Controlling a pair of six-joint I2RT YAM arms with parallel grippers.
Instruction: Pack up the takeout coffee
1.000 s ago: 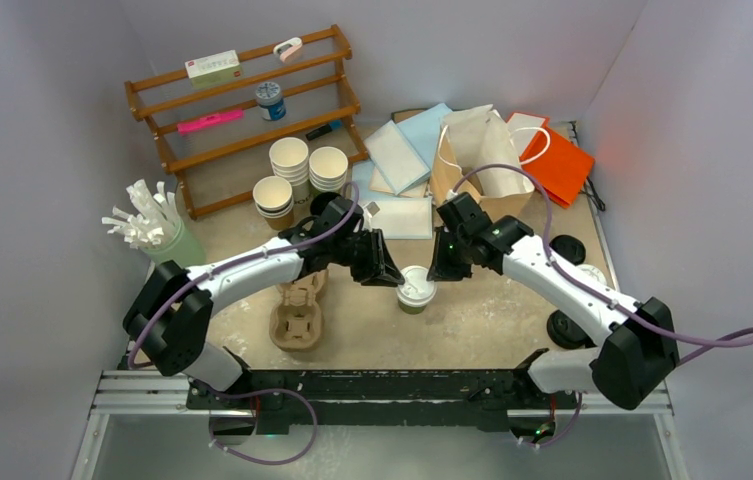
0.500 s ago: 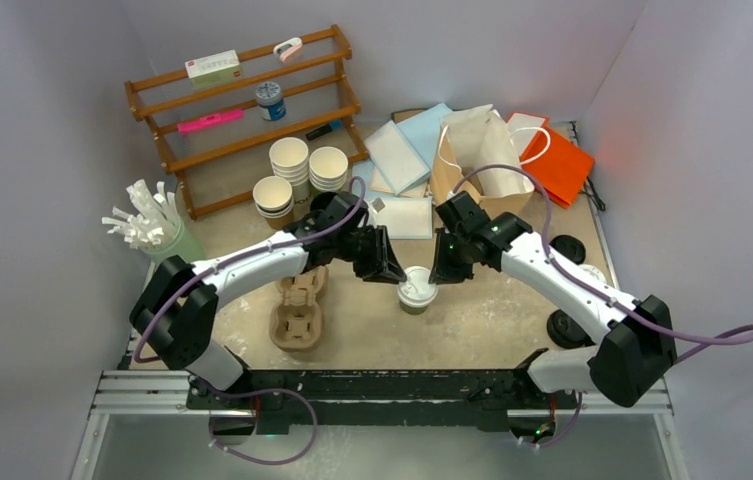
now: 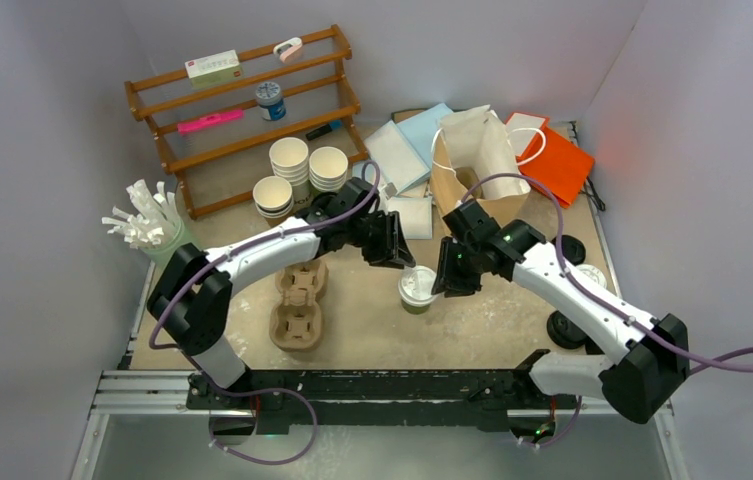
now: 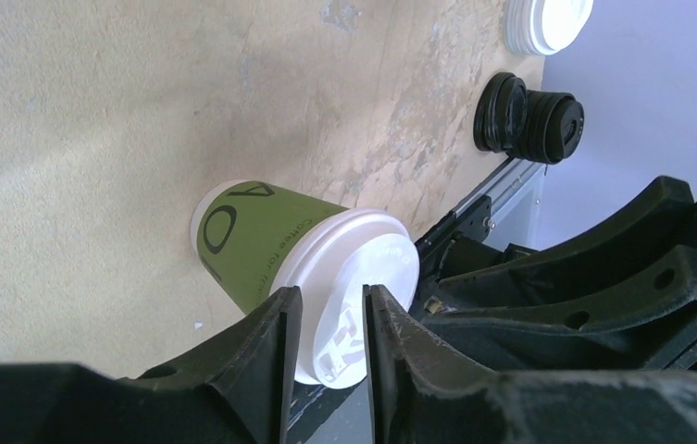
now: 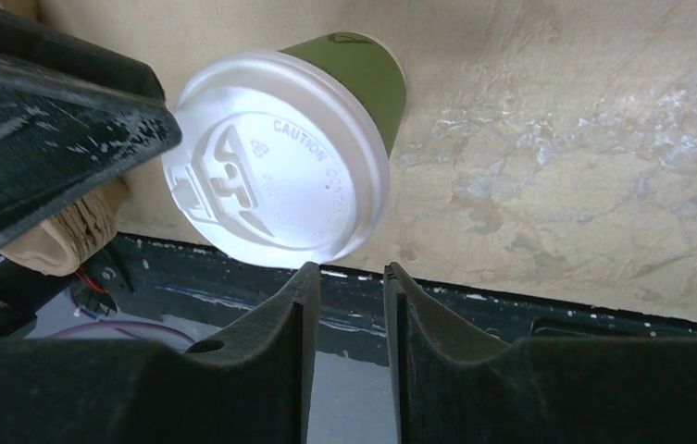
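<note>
1. Desk (image 3: 372, 330): scuffed beige, grey walls around. Cup (image 3: 417, 288) stands upright mid-desk with its white lid (image 5: 275, 190) on, well short of the bag (image 3: 477, 160).
2. Left jaws: narrow slit, holding nothing, tips at the lid's rim; contact unclear. Right jaws: equally narrow slit, empty, just beside the cup's other side.
3. Risk: at that slit neither fits round the cup. A shove from either side likely tips it or pops the lid. It would spill if full; can't tell.
4. Risk: both arms crowd one cup, so tips could clash.
5. Containers: bag upright, mouth open, white paper sticking up out of it. Tray (image 3: 297, 310) wells empty. Stacked cups (image 3: 292, 160) empty on top. Green pot (image 3: 172, 245) holds white sticks (image 3: 142, 215).
</note>
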